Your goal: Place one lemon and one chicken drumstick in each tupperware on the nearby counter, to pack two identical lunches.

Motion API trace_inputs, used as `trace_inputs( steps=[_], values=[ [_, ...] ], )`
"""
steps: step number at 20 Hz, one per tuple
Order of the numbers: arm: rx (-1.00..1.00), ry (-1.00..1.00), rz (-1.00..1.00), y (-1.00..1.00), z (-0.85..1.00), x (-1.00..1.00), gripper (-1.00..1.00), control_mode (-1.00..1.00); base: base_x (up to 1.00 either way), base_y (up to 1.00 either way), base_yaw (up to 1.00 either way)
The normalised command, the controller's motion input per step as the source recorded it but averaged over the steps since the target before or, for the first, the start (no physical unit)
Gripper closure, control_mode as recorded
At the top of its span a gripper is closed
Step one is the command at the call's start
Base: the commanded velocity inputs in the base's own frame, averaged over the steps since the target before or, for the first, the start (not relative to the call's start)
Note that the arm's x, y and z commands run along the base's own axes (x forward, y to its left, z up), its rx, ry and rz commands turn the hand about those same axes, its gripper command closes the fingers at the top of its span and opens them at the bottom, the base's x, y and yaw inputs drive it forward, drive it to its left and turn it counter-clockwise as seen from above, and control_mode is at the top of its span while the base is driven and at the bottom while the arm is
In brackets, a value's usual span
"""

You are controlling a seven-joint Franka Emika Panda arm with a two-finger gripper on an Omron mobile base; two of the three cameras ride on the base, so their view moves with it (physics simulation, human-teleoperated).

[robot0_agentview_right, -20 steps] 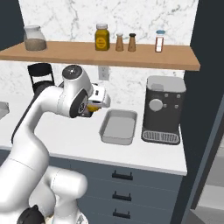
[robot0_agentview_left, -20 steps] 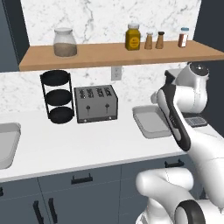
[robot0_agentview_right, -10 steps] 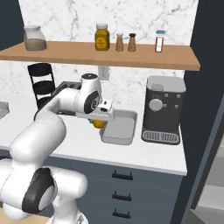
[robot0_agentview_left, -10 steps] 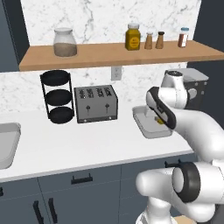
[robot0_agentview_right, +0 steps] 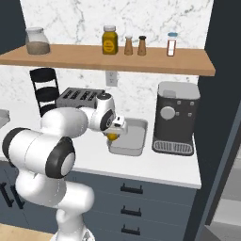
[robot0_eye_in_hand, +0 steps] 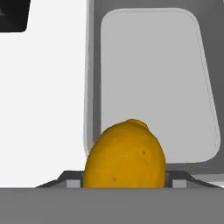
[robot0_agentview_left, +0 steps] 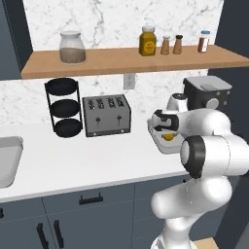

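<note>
My gripper [robot0_agentview_right: 114,132] is shut on a yellow lemon [robot0_agentview_right: 112,136], which it holds just above the near left rim of a grey tupperware [robot0_agentview_right: 134,134] on the white counter [robot0_agentview_right: 164,169]. In the hand view the lemon [robot0_eye_in_hand: 124,153] sits between my fingers at the bottom, and the tupperware [robot0_eye_in_hand: 153,78] lies beyond it with nothing inside. From the left base view, the gripper [robot0_agentview_left: 165,131] and lemon [robot0_agentview_left: 168,136] hang over the tupperware [robot0_agentview_left: 168,147], partly behind my forearm. The chicken drumstick is out of view.
A black coffee machine [robot0_agentview_right: 175,117] stands right of the tupperware. A toaster [robot0_agentview_left: 106,115] and a black tiered rack [robot0_agentview_left: 63,107] stand to its left. A second grey tupperware is at the far left. A wooden shelf [robot0_agentview_left: 121,58] with jars hangs above.
The arm has moved down, carrying the lemon to the tupperware's near edge. The grip has not changed.
</note>
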Motion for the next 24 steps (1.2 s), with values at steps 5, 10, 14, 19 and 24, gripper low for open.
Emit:
trace_inputs(
  steps=[5,10,14,19,24],
  values=[
    [0.01,0.04,0.0,-0.17,-0.29,0.53,1.0,-1.0,0.0,0.0,0.0],
    [0.04,0.0,0.0,-0.18,0.0,0.26,1.0,-1.0,0.0,0.0,0.0],
    [0.03,0.01,0.0,-0.17,0.0,0.66,1.0,-1.0,0.0,0.0,0.0],
    [0.01,0.01,0.0,-0.08,-0.12,0.41,1.0,-1.0,0.0,0.0,0.0],
    [0.0,0.0,0.0,-0.07,-0.64,0.0,1.0,-1.0,0.0,0.0,0.0]
  ],
)
